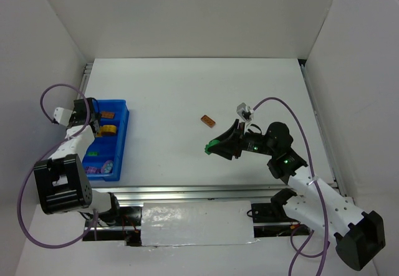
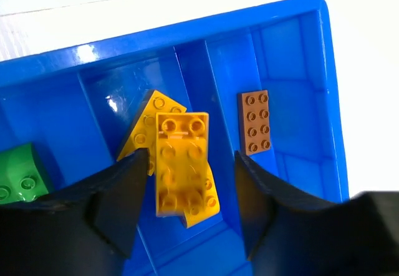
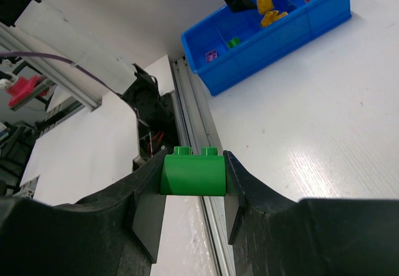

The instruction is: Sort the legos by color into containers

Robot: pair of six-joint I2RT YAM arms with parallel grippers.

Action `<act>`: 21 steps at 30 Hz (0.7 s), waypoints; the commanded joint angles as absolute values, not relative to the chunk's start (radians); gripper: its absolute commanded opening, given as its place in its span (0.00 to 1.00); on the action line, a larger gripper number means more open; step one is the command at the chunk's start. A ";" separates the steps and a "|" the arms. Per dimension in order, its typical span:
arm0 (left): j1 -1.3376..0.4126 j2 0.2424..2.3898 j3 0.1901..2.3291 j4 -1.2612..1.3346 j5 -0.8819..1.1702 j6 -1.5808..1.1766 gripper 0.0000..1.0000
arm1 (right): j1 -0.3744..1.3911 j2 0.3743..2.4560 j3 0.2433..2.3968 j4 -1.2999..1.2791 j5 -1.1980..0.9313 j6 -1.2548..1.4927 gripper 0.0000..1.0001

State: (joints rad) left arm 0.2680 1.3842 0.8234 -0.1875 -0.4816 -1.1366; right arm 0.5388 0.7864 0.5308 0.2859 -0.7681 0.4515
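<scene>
A green brick [image 3: 193, 176] is pinched tight in the right claw [image 3: 194, 164], well apart from the blue tray [image 1: 123, 140]. Over the tray, the left claw [image 2: 190, 157] stands parted around yellow bricks [image 2: 184, 182] lying loose in one compartment.

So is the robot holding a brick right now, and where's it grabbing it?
Yes. The right gripper pinches a green brick by its two opposite sides. The left gripper is open, holding nothing; a yellow brick lies loose between its fingers.
</scene>
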 commanded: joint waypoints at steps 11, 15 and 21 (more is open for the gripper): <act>0.275 1.301 0.905 -0.213 -0.444 -1.132 0.99 | 0.537 0.796 0.531 0.339 -0.761 0.454 0.00; 0.262 1.252 0.965 -0.157 -0.191 -0.928 1.00 | 0.535 0.813 0.548 0.308 -0.700 0.480 0.00; 0.079 1.192 0.923 0.146 0.530 -0.786 1.00 | 0.515 0.836 0.572 0.342 -0.641 0.561 0.00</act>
State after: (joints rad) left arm 0.1848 1.2362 0.9234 -0.0528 0.1101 -0.9062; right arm 0.5293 0.8234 0.5312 0.2878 -0.6720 0.5079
